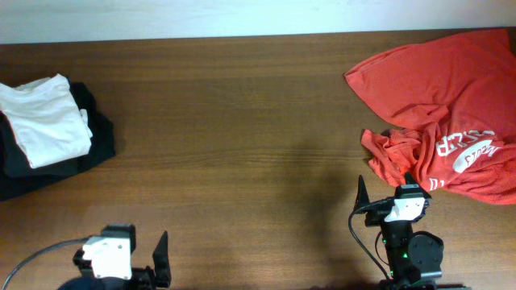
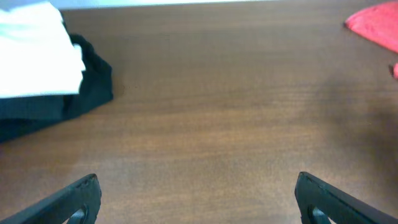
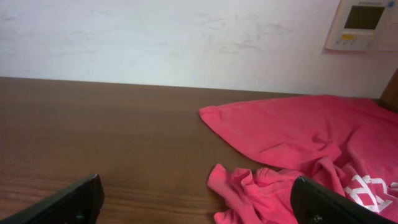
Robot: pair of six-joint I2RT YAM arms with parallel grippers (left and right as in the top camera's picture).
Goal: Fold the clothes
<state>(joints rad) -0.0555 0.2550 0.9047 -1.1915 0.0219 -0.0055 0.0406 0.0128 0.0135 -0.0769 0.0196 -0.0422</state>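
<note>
The white T-shirt [image 1: 44, 117] lies folded on a pile of black garments at the table's far left; its chest graphic is hidden. It also shows in the left wrist view [image 2: 31, 53] at the top left. My left gripper [image 1: 145, 254] is open and empty at the table's front edge, well to the right of and nearer than the shirt; its fingers frame bare wood [image 2: 198, 180]. My right gripper [image 1: 384, 185] is open and empty at the front right, its fingers [image 3: 198, 182] just short of the crumpled red shirt.
Black folded garments [image 1: 97, 137] lie under the white shirt [image 2: 93, 81]. A red shirt [image 1: 451, 80] lies spread at the back right, and its crumpled part with white print [image 1: 468, 153] lies beside the right gripper [image 3: 261, 193]. A wall panel [image 3: 364, 23] hangs behind.
</note>
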